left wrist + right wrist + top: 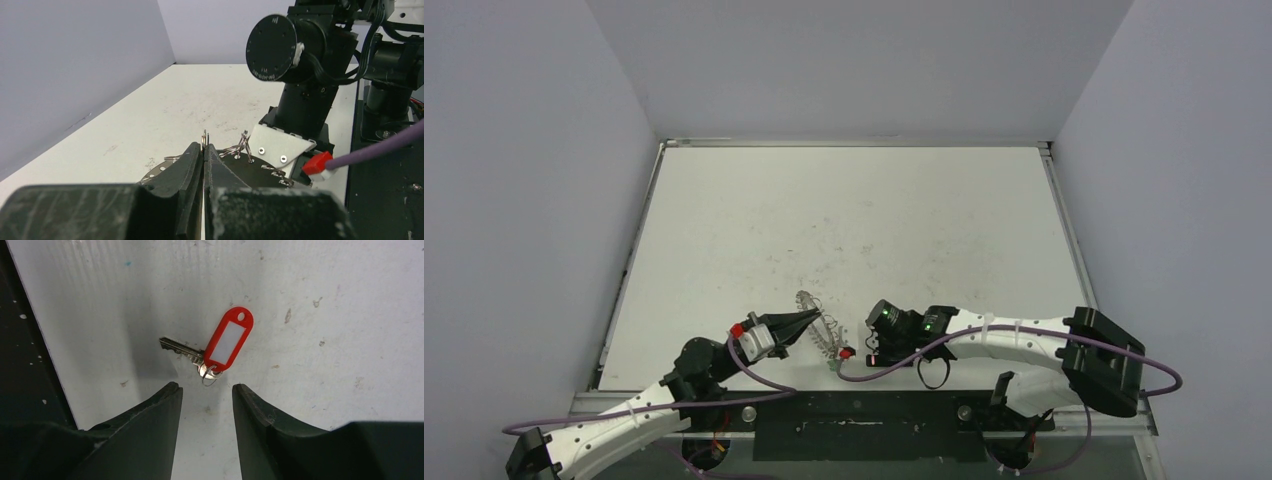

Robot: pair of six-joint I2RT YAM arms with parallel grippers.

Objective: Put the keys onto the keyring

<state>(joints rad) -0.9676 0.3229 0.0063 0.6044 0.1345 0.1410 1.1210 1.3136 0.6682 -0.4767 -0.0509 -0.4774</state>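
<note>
Gripping the keyring (159, 172) in our closed left pincer (204, 149), we are hovering the right pincer (205, 386) over the red-tagged key (222, 346). Its jaws are standing part open, empty.

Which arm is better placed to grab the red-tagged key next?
Right. The right gripper hangs open just over the key; the left gripper is shut on the keyring.

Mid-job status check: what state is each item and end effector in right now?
Left end effector, shut, pinching a wire loop on the keyring's edge.
Keyring, held by the left end effector.
Red-tagged key, lying flat on the table, ungripped, not on the keyring.
Right end effector, open and empty, fingers just short of the red-tagged key.
</note>
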